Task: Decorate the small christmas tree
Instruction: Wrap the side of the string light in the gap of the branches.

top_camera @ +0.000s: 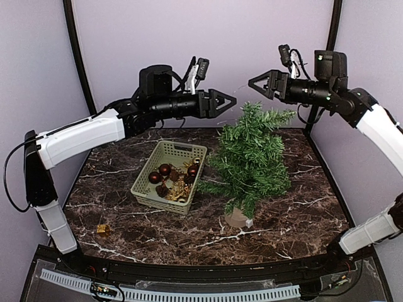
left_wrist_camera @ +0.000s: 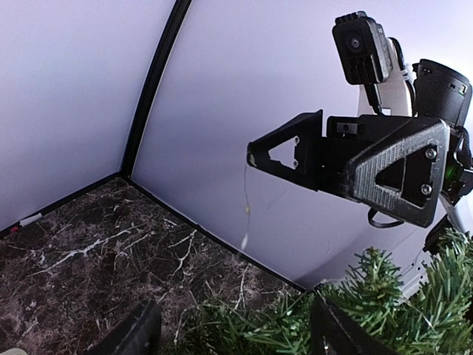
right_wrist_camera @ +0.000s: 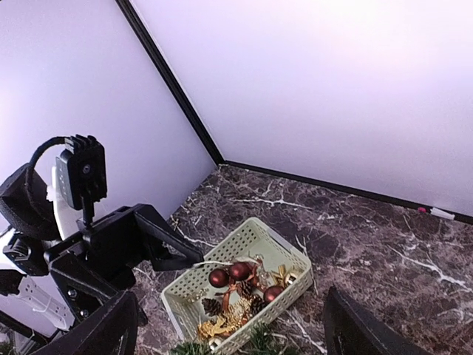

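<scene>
While the left gripper and right gripper hover wide open near its tip, the bushy green artificial christmas tree stands upright, long axis vertical.

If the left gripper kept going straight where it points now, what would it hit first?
Likely the right gripper, facing it head-on above the small christmas tree; its top needles sit just below that line, though depth is unclear.
</scene>
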